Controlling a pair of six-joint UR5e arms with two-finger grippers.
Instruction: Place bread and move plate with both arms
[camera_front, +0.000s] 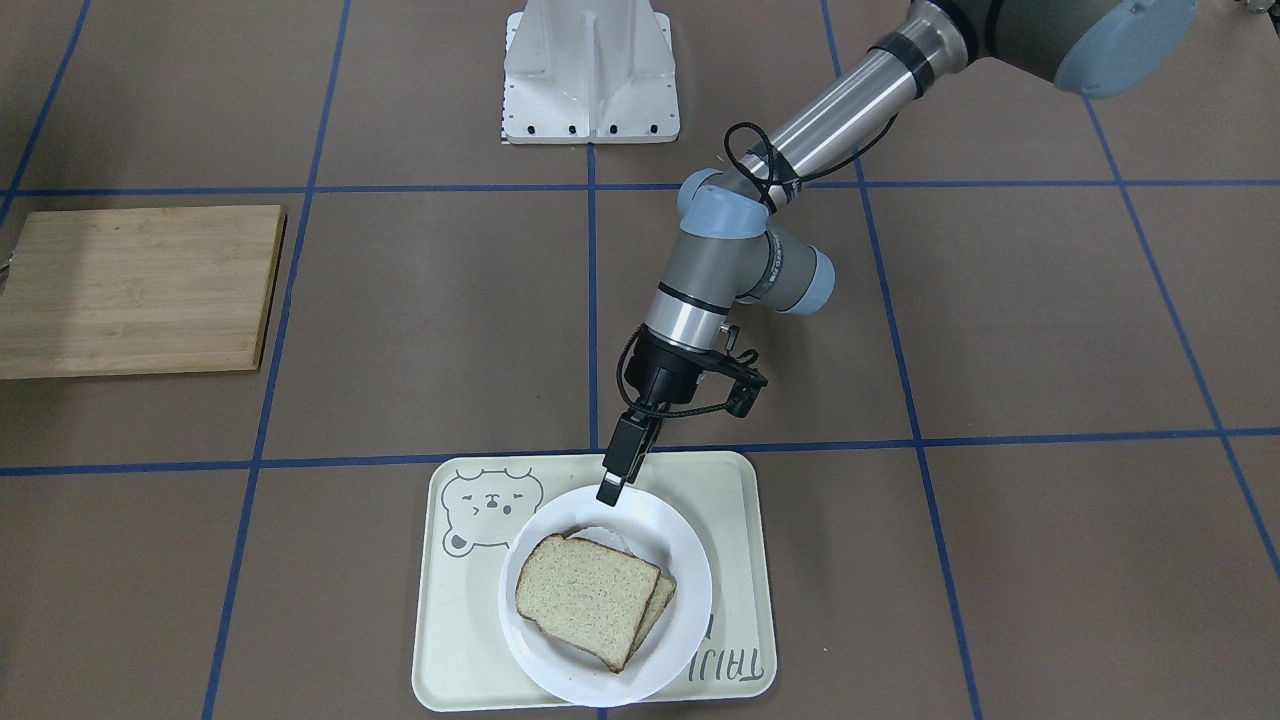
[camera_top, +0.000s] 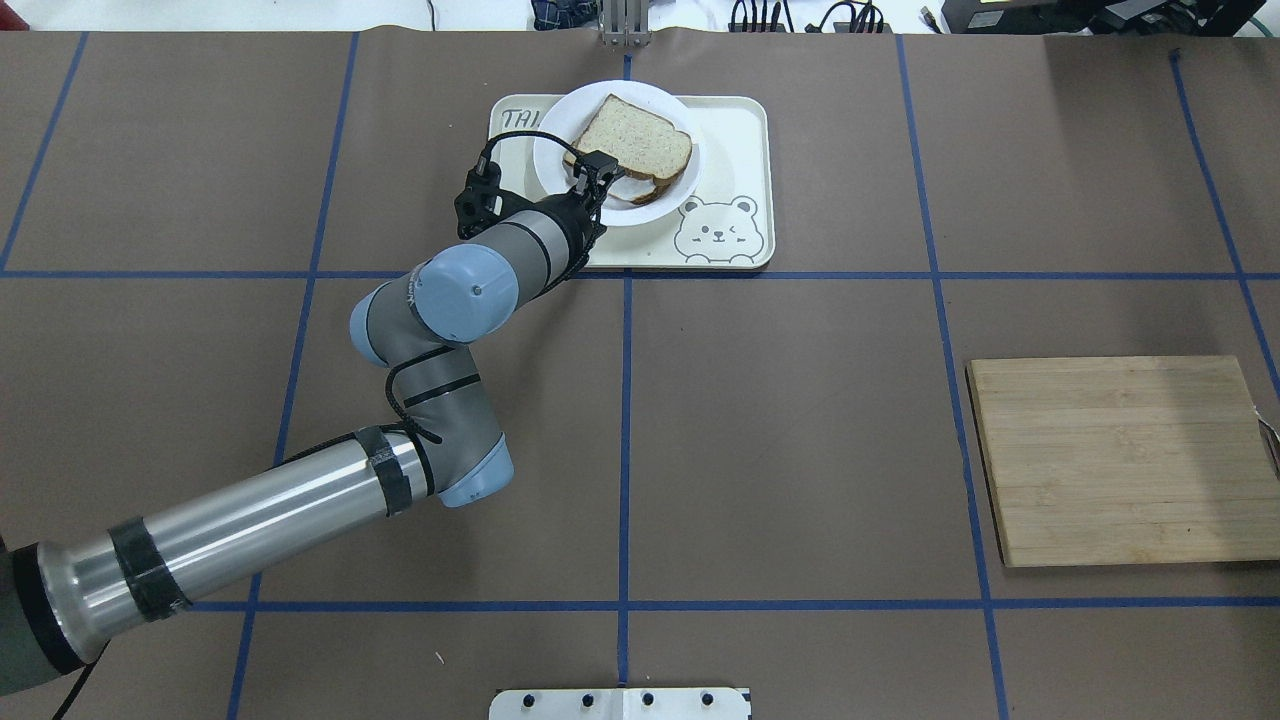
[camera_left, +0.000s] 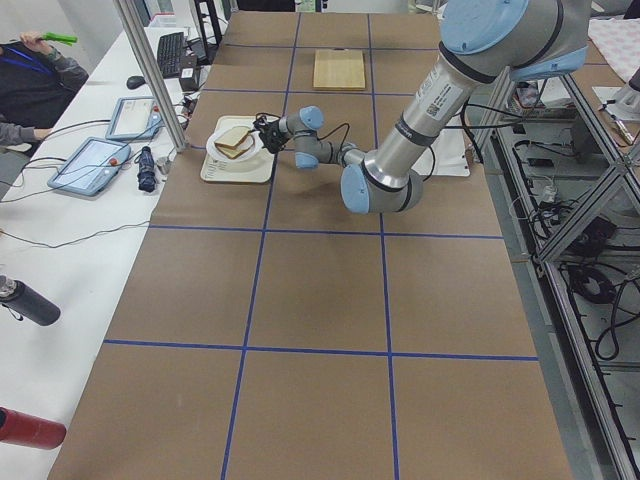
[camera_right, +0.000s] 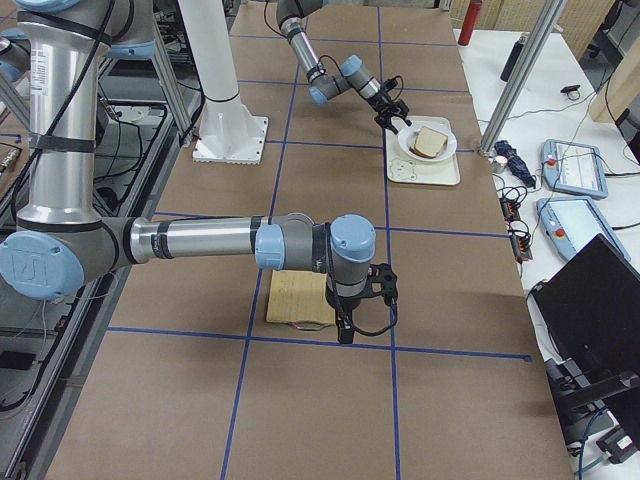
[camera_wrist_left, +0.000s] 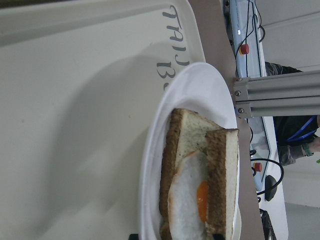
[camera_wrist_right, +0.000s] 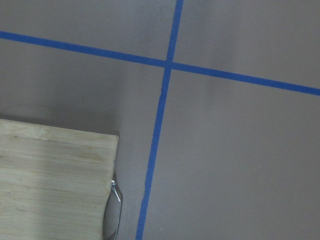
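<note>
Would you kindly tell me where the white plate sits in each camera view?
Front-facing: plate bottom centre.
Overhead: plate top centre.
Exterior left: plate upper, left of centre.
Exterior right: plate upper, right of centre.
Left wrist: plate lower right, cut off.
Right wrist: not in it.
Shared landmark: the bear tray beneath it.

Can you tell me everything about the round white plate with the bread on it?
The plate is round, shiny and white, with a wide rim. It lies flat on the cream tray, next to the bear drawing. Two slices sit on it: the bread on top, leaning over a slice with a fried egg. The left gripper hangs at the rim nearest the robot; I cannot tell if it touches.
</note>
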